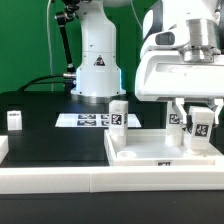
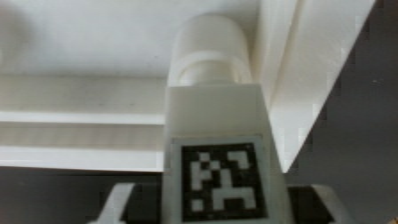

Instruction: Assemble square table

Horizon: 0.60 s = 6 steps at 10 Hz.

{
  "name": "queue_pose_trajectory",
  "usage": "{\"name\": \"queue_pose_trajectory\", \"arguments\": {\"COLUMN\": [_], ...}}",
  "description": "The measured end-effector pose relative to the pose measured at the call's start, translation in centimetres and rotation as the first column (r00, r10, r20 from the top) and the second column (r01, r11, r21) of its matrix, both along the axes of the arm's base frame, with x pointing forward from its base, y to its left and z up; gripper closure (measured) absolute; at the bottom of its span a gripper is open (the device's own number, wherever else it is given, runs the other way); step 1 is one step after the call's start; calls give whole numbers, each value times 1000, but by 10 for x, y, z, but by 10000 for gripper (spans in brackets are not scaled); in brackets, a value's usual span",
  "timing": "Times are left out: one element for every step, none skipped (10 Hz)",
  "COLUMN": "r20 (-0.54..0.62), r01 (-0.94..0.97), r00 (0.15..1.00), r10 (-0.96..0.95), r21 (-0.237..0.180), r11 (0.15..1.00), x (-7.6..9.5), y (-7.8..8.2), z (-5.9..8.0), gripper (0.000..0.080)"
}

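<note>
The square table's white top (image 1: 140, 152) lies flat at the exterior view's right, raised rim up. My gripper (image 1: 199, 118) hangs over its right part, shut on a white leg (image 1: 201, 127) with a black-and-white tag. In the wrist view that leg (image 2: 221, 130) runs from between my fingers (image 2: 135, 204) down to the white top (image 2: 80, 70); whether it touches the top I cannot tell. My gripper (image 2: 222, 208) holds the leg at its tagged end. A second tagged leg (image 1: 118, 114) stands upright at the top's left back corner. A third leg (image 1: 14, 120) lies on the black mat at far left.
The robot's white base (image 1: 96, 62) stands at the back centre. The marker board (image 1: 90, 120) lies flat in front of it. A long white rail (image 1: 60, 182) borders the mat's near edge. Another tagged piece (image 1: 175, 120) shows just left of the held leg.
</note>
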<state>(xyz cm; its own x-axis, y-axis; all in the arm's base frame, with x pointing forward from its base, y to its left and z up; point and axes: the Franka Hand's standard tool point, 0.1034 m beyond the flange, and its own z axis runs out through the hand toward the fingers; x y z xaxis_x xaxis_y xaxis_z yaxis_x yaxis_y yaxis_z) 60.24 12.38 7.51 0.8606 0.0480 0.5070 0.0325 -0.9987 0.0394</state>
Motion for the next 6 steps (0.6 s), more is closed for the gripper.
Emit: {"name": "queue_pose_trajectory", "arguments": {"r20": [0,-1,-1,-1,-1,-1], "r01": [-1,-2,-2,-3,-4,-5], "r00": [1000,1000,1000,1000,1000,1000], "r10": [1,2,2,3,4,5], "r21": [-1,-1,-2,-2,-3,-3], "r11": [1000,1000,1000,1000,1000,1000], "x": [0,0,0,0,0,0], "y": [0,0,0,0,0,0], "z": [0,0,0,0,0,0], "gripper": [508,508,335,194,163,163]}}
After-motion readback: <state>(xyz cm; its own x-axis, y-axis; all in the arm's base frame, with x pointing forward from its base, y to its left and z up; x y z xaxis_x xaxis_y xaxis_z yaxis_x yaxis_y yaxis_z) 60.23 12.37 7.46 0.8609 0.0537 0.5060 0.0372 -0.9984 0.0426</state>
